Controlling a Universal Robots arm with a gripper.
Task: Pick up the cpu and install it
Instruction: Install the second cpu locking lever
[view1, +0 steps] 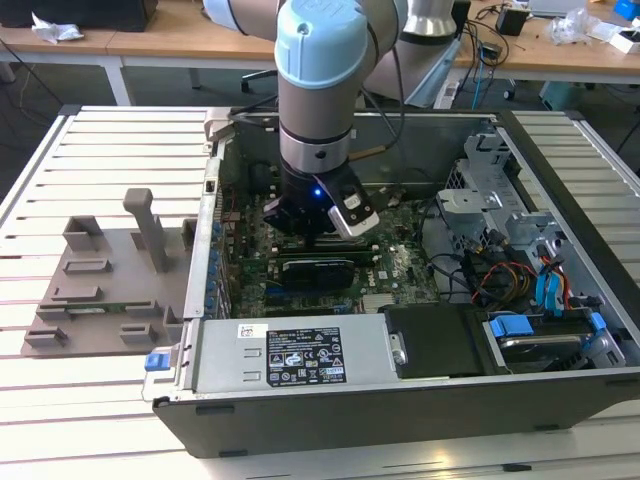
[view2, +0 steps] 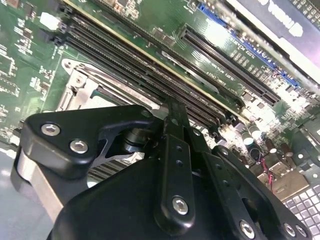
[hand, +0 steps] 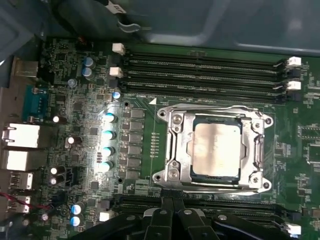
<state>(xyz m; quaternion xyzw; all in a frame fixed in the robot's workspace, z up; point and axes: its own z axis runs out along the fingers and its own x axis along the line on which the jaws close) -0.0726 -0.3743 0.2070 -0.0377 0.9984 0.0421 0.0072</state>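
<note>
One cpu (hand: 217, 149) sits seated in the motherboard socket frame (hand: 172, 150), while the gripper (hand: 172, 212) hovers beside it, fingers together, holding nothing.

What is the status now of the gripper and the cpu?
Gripper low over the motherboard, beside the socket. Cpu seated in the socket, metal frame around it. Nothing lying on the cpu.

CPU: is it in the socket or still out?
In. In the first wrist view the cpu lies flat inside the socket frame, its silvery top showing through the bracket's opening. The gripper is beside the socket.
</note>
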